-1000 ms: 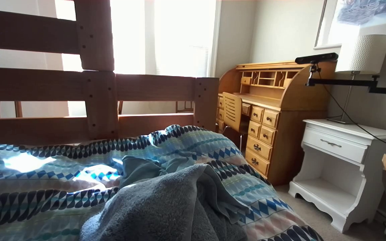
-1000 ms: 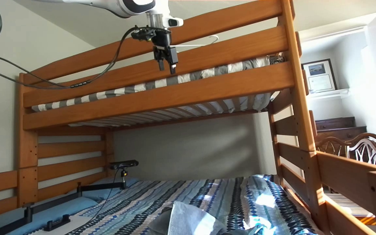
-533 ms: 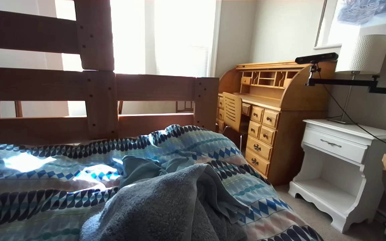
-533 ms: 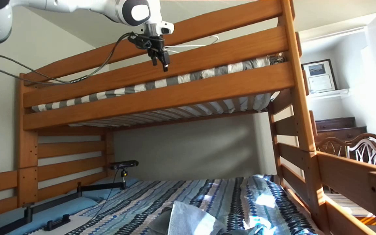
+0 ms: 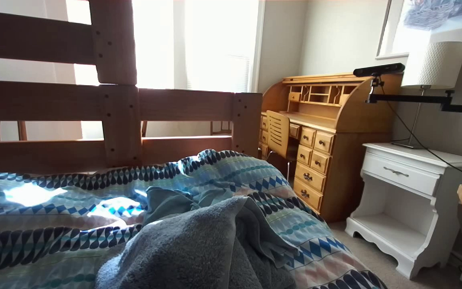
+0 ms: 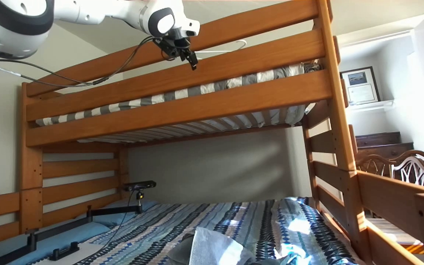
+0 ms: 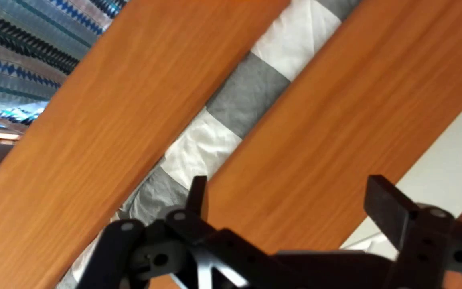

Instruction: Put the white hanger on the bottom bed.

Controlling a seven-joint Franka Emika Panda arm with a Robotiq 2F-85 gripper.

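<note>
Jaws spread apart, a robot gripper (image 7: 287, 182) hovers in front of the wooden top bunk rail (image 6: 252, 60). In an exterior view, the white hanger (image 6: 215, 51) shows in the gap above that rail, well above the bottom bed (image 6: 182, 224), where a grey blanket (image 6: 212, 244) lies rumpled.
</note>
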